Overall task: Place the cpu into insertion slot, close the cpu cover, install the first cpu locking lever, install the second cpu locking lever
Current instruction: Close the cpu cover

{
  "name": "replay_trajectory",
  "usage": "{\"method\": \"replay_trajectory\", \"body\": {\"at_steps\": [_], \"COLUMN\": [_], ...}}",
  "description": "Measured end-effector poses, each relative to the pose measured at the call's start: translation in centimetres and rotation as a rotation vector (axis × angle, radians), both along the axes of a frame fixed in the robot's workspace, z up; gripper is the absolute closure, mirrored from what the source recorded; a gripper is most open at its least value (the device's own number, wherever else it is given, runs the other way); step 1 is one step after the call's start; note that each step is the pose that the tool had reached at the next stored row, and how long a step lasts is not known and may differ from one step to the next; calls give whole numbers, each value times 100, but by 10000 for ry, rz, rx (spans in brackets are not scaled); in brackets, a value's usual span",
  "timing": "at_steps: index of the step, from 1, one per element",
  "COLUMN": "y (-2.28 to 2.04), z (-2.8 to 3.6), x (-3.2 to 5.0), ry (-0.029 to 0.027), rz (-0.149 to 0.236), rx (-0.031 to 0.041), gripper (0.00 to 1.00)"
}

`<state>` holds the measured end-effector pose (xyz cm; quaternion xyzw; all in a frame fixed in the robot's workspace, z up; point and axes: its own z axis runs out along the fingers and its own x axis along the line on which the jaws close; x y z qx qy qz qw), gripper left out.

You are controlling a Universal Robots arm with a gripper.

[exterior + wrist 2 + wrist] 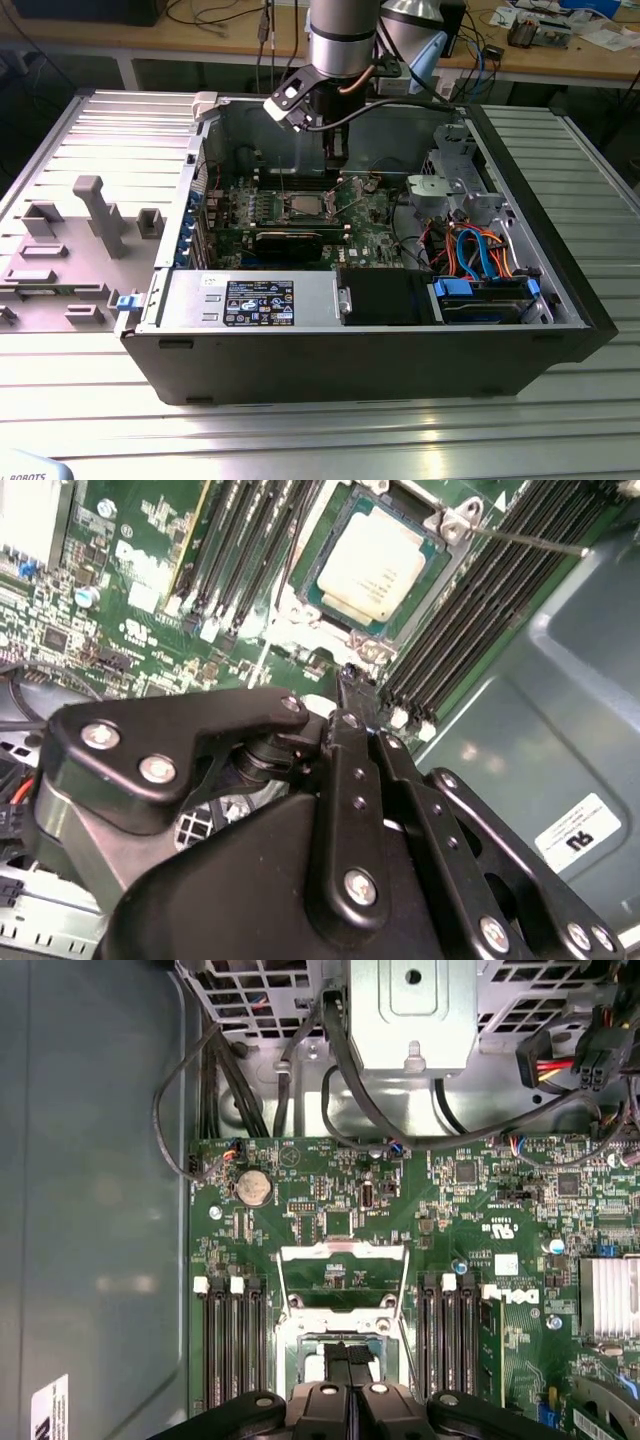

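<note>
Hand (340, 685) hangs low inside the open PC case (560, 300). Its fingers are together w/ nothing between them, and the tips sit just over the slot's edge in both wrist views. The cpu (378, 562) lies flat in the slot (410, 605), silver top up, square to the rim and uncovered. The cover (342, 1253) is open, swung back off the slot, w/ green board showing thru its window. A thin lever (530, 542) sticks out free past one slot corner, over the RAM slots (230, 1340). RAM slots flank the slot on both sides. In the exterior view the arm (340, 35) comes down from above into the case, which lies on its side on the ribbed metal counter (300, 440). A grey fixture block (95, 205) sits on the exterior view's left.
</note>
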<state>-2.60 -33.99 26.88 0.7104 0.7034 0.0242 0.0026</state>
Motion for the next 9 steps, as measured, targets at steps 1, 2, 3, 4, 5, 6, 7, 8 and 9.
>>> {"method": "replay_trajectory", "body": {"at_steps": [1, 2, 3, 4, 5, 6, 7, 8, 9], "y": [0, 0, -1, 0, 1, 0, 0, 0, 5], "z": [-1, -2, -1, -4, -11, -16, -32, -40, -46], "x": [39, 112, 166, 185, 198, 203, 203, 221, 268], "ry": [-1, 40, 121, 123, 122, 121, 122, 122, 121], "rz": [-1, 2, 2, 1, 6, 51, 384, 722, 724], "rx": [1, 1, -1, 0, 2, 0, -2, -6, -3], "gripper": [89, 89, 89, 89, 89, 89, 89, 89, 89]}}
